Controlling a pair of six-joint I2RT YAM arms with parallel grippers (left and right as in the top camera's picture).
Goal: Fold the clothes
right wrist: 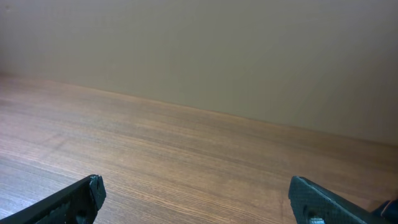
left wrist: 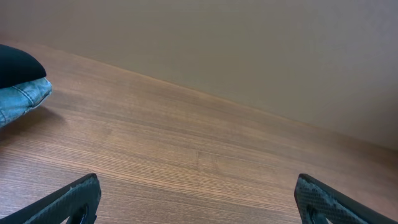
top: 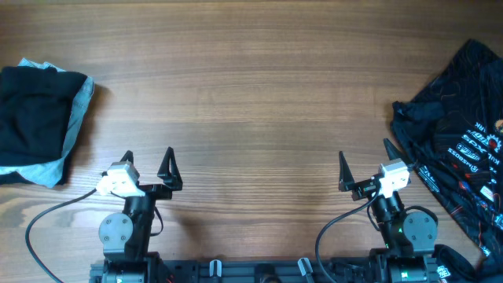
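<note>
The black jersey [top: 460, 134] with thin orange swirls and white and red logos lies crumpled at the table's right edge in the overhead view. My right gripper [top: 365, 167] is open and empty near the front edge, just left of the jersey. My left gripper [top: 147, 163] is open and empty near the front edge, left of centre. Both wrist views show only bare wood between the fingers [left wrist: 198, 194] [right wrist: 194, 194]; a bit of the jersey shows at the right one's lower right edge.
A plain black and light blue garment pile [top: 35, 122] lies at the far left; its edge shows in the left wrist view [left wrist: 18, 84]. The wooden table [top: 251, 94] spans the middle. A beige wall [right wrist: 217, 50] stands beyond the table's far edge.
</note>
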